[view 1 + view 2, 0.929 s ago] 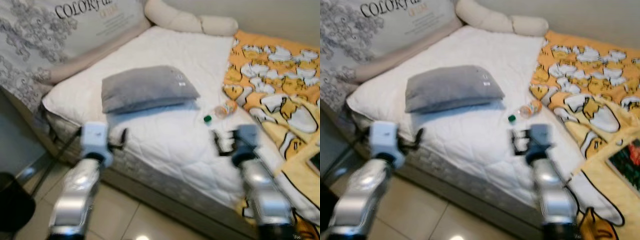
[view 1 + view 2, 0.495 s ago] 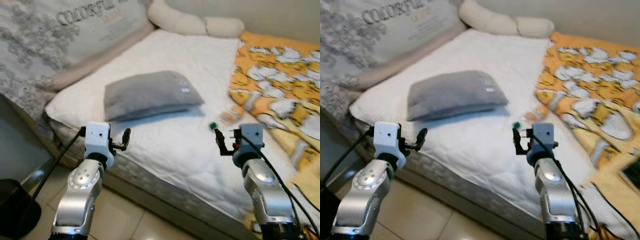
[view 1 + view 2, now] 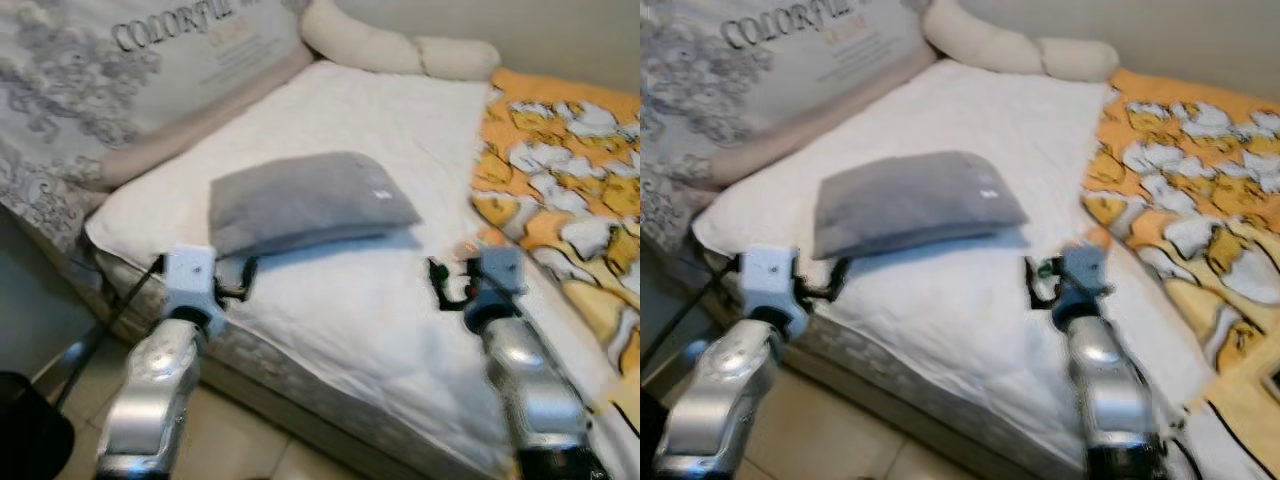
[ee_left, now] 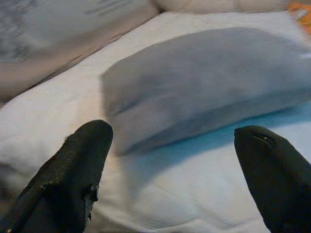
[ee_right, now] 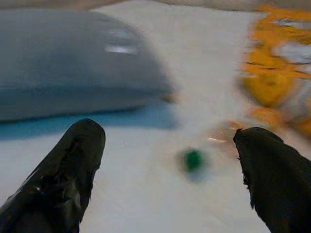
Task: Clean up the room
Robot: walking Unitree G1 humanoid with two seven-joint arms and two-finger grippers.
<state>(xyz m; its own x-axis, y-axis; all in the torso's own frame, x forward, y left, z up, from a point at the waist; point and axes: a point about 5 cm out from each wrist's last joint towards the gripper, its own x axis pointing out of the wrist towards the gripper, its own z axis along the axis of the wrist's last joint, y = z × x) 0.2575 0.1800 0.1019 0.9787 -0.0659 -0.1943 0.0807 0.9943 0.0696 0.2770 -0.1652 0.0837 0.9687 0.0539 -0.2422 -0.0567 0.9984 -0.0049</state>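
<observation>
A small clear bottle with a green cap [image 5: 193,159] and an orange label [image 3: 1095,238] lies on the white mattress [image 3: 400,130], next to the orange blanket [image 3: 560,180]. My right gripper [image 3: 440,282] hovers open just in front of the bottle, and the cap sits between its fingers [image 5: 82,145] in the right wrist view. A grey pillow [image 3: 310,200] lies in the middle of the bed. My left gripper [image 3: 236,282] is open at the bed's near edge and points at the pillow [image 4: 204,87].
A large patterned cushion [image 3: 120,80] leans along the left side of the bed. A cream bolster [image 3: 400,45] lies at the far end. A black bin [image 3: 30,440] stands on the tiled floor at the lower left.
The whole picture has shifted as the camera moved, and the bed looks slightly nearer. The right gripper now overlaps the bottle. Both grippers stay open.
</observation>
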